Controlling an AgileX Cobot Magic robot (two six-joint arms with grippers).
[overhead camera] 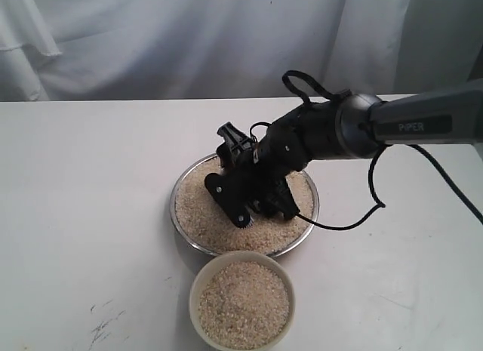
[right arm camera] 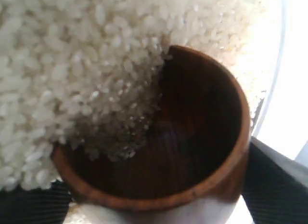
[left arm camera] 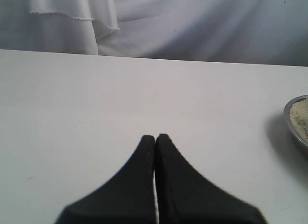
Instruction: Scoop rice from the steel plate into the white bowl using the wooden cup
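Steel plate (overhead camera: 173,212), spread with rice (overhead camera: 198,215), sits on the white table (overhead camera: 83,177), and the white bowl (overhead camera: 193,292), nearly full of grains, stands just beside its rim at 6 o'clock. Over the plate the right gripper (overhead camera: 256,204) clamps the wooden cup (right arm camera: 207,183), tipped mouth-first into the heap, so I judge the carry runs toward 6 o'clock. The left gripper (left arm camera: 155,139), pressed closed and empty, hangs over bare table.

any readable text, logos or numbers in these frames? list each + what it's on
"PIPER": pale lettering on the grey link of the right arm, exterior view.
Nothing else reads. The steel plate, white bowl and wooden cup show no markings, and neither wrist view shows any text.
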